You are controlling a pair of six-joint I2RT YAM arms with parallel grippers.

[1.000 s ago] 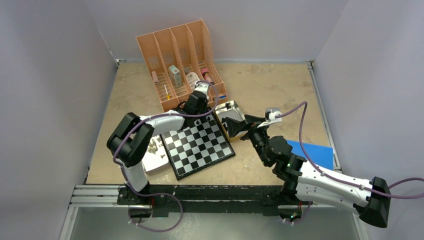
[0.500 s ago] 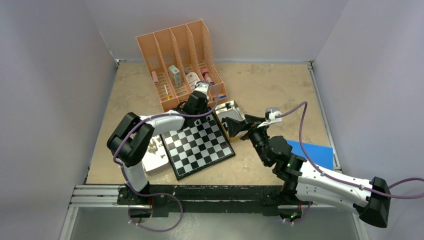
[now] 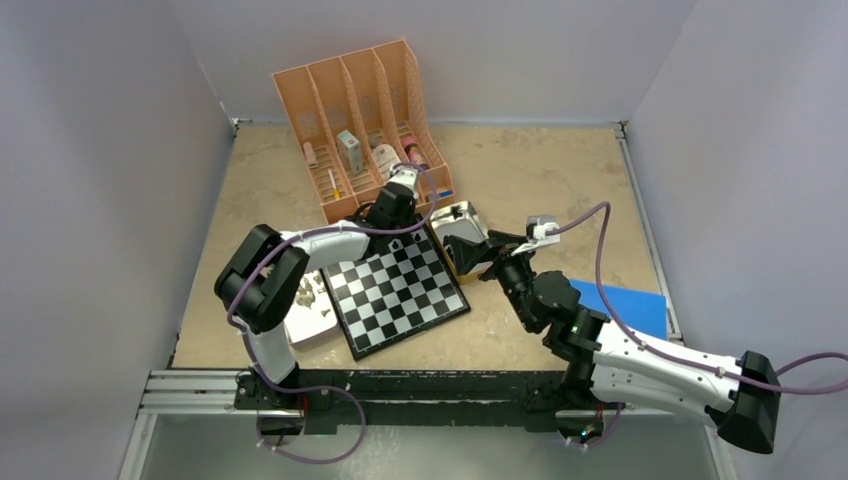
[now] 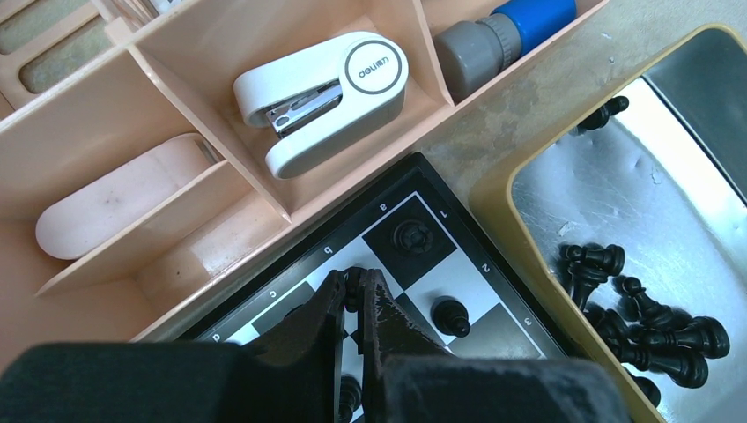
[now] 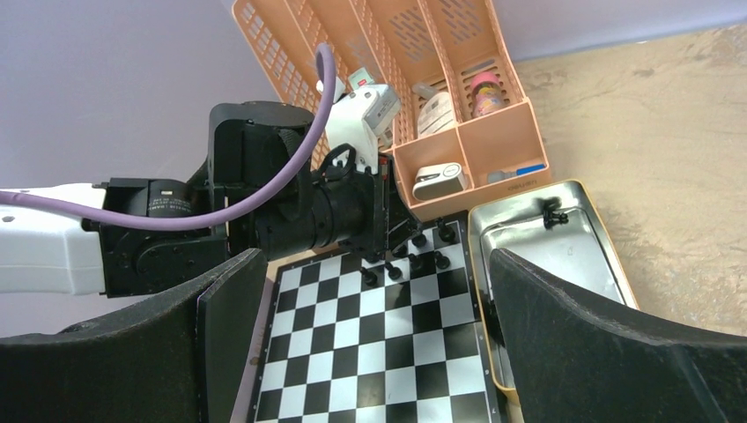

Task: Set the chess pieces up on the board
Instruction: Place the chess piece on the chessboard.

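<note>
Left gripper (image 4: 352, 295) pinched a black piece (image 4: 353, 278) at the board's (image 3: 400, 295) far corner (few others stood there). Pale pieces (image 3: 308, 293) lay unplaced in the left tray (image 3: 318, 326), most black pieces (image 4: 652, 322) in the tin (image 4: 502, 211); right gripper (image 5: 377, 260) hung spread wide.

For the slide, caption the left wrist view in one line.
Left gripper shut on a black chess piece at the board's edge row, beside the metal tray of loose black pieces.

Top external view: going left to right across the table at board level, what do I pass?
tray holding pale chess pieces → board → gold-rimmed tin → blue sheet
</note>
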